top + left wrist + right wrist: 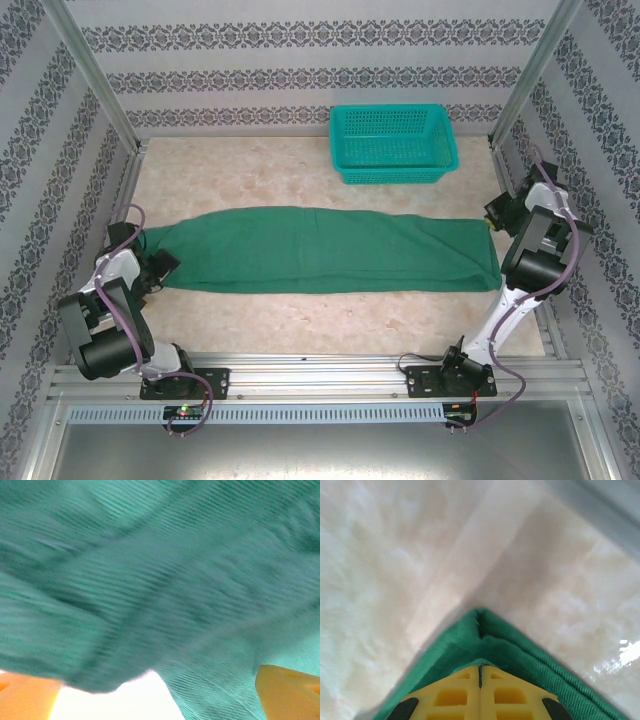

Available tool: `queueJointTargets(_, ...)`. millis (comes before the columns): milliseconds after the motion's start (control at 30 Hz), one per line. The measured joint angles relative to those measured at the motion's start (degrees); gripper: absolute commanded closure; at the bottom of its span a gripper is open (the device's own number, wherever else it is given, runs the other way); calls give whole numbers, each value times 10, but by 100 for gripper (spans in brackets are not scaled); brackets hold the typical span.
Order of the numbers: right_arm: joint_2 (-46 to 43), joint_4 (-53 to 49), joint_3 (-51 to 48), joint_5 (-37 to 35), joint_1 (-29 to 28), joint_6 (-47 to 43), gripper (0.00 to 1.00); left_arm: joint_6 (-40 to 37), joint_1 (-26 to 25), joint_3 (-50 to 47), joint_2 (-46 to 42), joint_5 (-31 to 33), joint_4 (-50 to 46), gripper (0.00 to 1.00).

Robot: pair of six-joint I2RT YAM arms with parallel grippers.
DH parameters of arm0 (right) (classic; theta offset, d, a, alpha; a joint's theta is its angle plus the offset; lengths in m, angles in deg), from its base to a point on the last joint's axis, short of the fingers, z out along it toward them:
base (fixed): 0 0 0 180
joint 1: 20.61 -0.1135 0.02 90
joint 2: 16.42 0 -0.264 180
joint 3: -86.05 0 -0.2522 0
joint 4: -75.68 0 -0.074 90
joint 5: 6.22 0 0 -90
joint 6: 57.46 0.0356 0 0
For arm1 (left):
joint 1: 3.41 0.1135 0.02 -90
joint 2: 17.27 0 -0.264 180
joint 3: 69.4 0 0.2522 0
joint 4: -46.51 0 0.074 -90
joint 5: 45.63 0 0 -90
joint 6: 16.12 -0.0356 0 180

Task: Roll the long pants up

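Note:
The long pants (pixel 320 250) lie flat across the middle of the table, a long dark green strip running left to right. My left gripper (pixel 160 265) sits at their left end, open. In the left wrist view the blurred green cloth (pixel 165 580) spreads above and between its orange fingertips (pixel 287 690). My right gripper (pixel 495 215) is at the right end. Its yellow fingers (pixel 455 697) are pressed together there, shut on a corner of the pants (pixel 485 635), which bunches around the tips.
A teal mesh basket (pixel 392 145) stands at the back right of the marble-patterned table (pixel 250 170). Metal frame posts and patterned walls close in the sides. Bare tabletop lies in front of and behind the pants.

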Motion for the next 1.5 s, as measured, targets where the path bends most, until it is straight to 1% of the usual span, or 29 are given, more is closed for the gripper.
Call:
queueJointTargets(100,9,-7,38,0,12,0,100,4,23,0,0,4,0,0)
queueJointTargets(233,33,-13,69,0,21,0,100,7,29,-1,8,0,2,0)
queueJointTargets(300,50,-12,78,1,20,0,82,7,29,-1,12,-5,4,0)
queueJointTargets(333,56,-9,80,1,19,0,78,7,29,-1,12,-8,5,0)
queueJointTargets(400,62,-5,78,-3,17,-2,67,7,29,-2,9,-14,7,0)
queueJointTargets(433,60,2,72,-5,17,-3,64,7,29,-2,6,-19,7,0)
queueJointTargets(500,35,25,32,-18,15,0,64,7,27,-2,-6,-26,8,0)
queueJointTargets(567,-13,42,-35,-30,14,2,64,7,23,0,-14,-28,8,0)
queueJointTargets(633,-74,38,-105,-37,13,4,63,7,17,4,-15,-30,9,0)
queueJointTargets(700,-125,31,-155,-41,13,3,63,7,16,7,-12,-32,9,0)
queueJointTargets(800,-182,23,-214,-46,18,-4,63,7,15,12,6,-39,18,0)
queueJointTargets(900,-218,15,-260,-50,42,-14,63,9,5,26,28,-44,21,0)
queueJointTargets(933,-224,15,-271,-50,54,-15,55,9,0,31,34,-45,23,0)
queueJointTargets(967,-227,14,-279,-48,66,-16,43,10,-6,37,38,-45,24,0)
queueJointTargets(1100,-228,12,-290,-44,97,-16,41,15,-31,67,51,-46,29,0)
queueJointTargets(1300,-218,21,-293,-16,99,-16,38,18,-62,112,85,-43,31,0)
queueJointTargets(1500,-201,23,-298,0,90,-17,38,18,-66,127,89,-42,31,0)
